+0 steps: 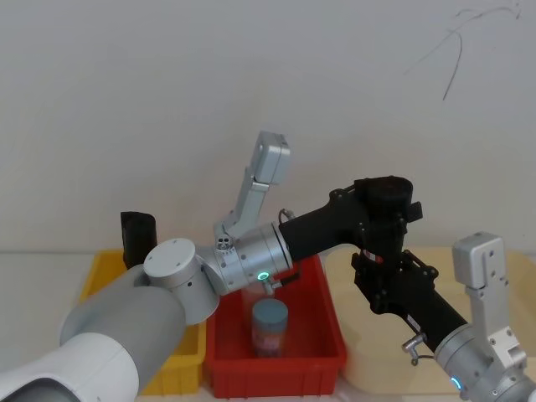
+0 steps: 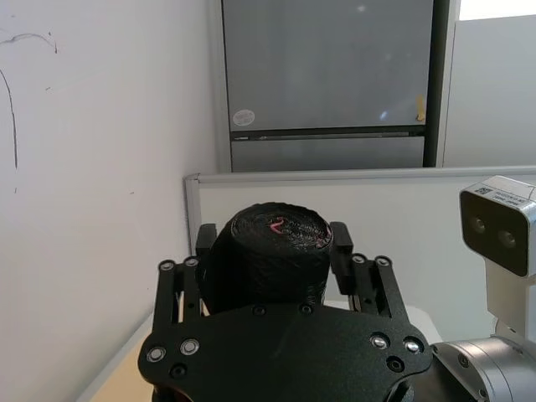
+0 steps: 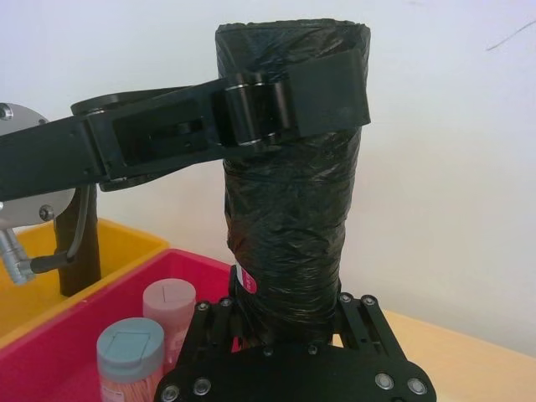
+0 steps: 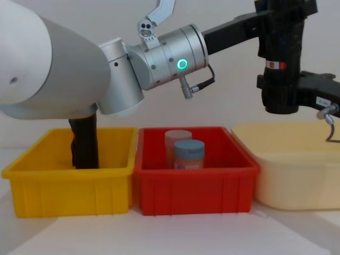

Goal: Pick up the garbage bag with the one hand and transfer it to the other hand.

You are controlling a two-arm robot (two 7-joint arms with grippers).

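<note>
The garbage bag (image 4: 280, 58), a tall black wrapped roll with a small red-and-white label, hangs upright in the air above the left part of the cream tub. My left gripper (image 4: 279, 13), on the silver arm with the green ring light, is shut on the bag's top end; one finger (image 3: 322, 88) lies across it. In the left wrist view the bag's round end (image 2: 268, 251) sits between the fingers. My right gripper (image 3: 293, 306) holds the lower end, its fingers tight against both sides just below the label.
Below stand a yellow bin (image 4: 69, 180) holding a plain black slab (image 4: 84, 141), a red bin (image 4: 196, 180) with two capped jars (image 4: 188, 151), and a cream tub (image 4: 297, 170) at the right. A white wall lies close behind.
</note>
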